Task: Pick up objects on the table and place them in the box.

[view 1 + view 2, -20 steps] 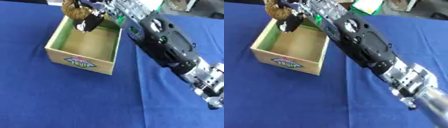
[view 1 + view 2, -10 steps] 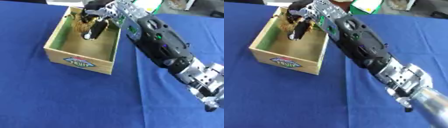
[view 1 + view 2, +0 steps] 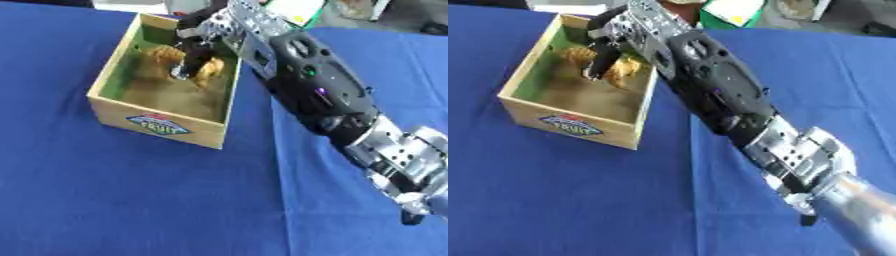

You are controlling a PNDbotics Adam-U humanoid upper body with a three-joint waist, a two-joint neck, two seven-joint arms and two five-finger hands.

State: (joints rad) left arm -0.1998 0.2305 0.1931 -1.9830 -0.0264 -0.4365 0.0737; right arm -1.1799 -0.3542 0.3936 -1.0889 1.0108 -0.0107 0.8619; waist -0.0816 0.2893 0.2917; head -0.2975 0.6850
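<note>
The right hand (image 3: 208,31) reaches from the right side over the far right corner of the box (image 3: 157,125) and down into it. Its fingers (image 3: 185,64) have opened over a tan, lumpy object (image 3: 203,70), which sits low inside the box near the far right wall; whether the object rests on the box floor cannot be told. The object's nature is unclear: it shows only as golden-brown, irregular and rounded.

Handling judgement: the object appears light and somewhat soft or textured, not slippery, and unlikely to break if let go close to the floor. A hold across its middle suits its irregular form.

The box is wooden-sided with a printed label on its near wall. It stands on the blue table cloth (image 3: 131,200) toward the far left part of the table. The left hand is not visible.
</note>
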